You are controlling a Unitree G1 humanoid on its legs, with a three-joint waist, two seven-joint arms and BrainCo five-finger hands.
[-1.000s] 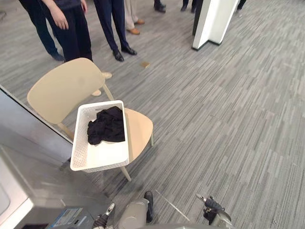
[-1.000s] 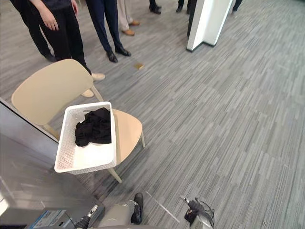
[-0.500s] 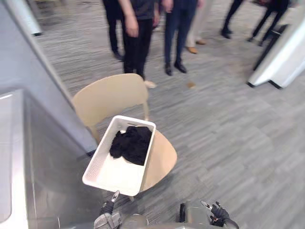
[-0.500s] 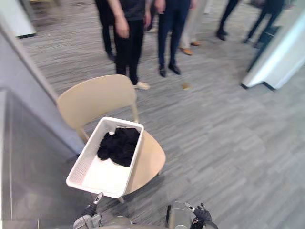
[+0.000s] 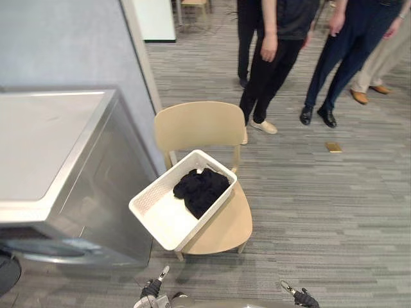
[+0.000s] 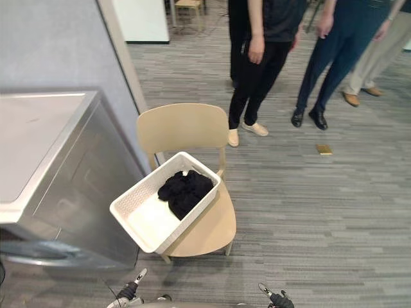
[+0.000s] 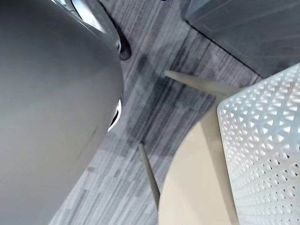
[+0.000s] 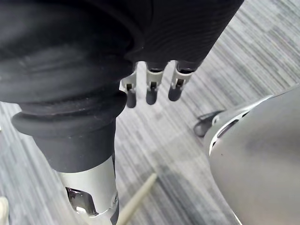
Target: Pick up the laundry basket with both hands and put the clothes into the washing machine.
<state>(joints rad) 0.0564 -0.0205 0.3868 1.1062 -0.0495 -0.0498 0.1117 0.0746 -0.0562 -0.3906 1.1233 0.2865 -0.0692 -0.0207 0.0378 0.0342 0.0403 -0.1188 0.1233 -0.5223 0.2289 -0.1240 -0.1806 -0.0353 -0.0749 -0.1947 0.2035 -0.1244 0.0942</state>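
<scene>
A white perforated laundry basket (image 5: 164, 215) lies across the seat of a beige chair (image 5: 226, 224), its near end overhanging the seat toward the washing machine. Black clothes (image 5: 202, 188) are heaped in the basket's far end. The steel-grey washing machine (image 5: 51, 147) stands to the left of the chair. My left hand (image 5: 155, 288) shows low at the picture's bottom edge, short of the basket. My right hand (image 5: 298, 298) is also low, to the right of the chair; its fingers (image 8: 151, 89) hang relaxed over the floor and hold nothing. The basket's wall (image 7: 267, 140) appears from the side, above the chair's seat (image 7: 197, 187).
Several people (image 5: 282, 45) stand on the grey carpet just behind the chair. A small brown object (image 5: 333, 147) lies on the floor to the right. A grey wall panel (image 5: 77, 45) rises behind the washing machine. Open carpet lies to the right of the chair.
The camera has swung left, so the whole picture shifted: the washing machine's top and the wall now show. The basket still rests on the chair, and both hands stay low.
</scene>
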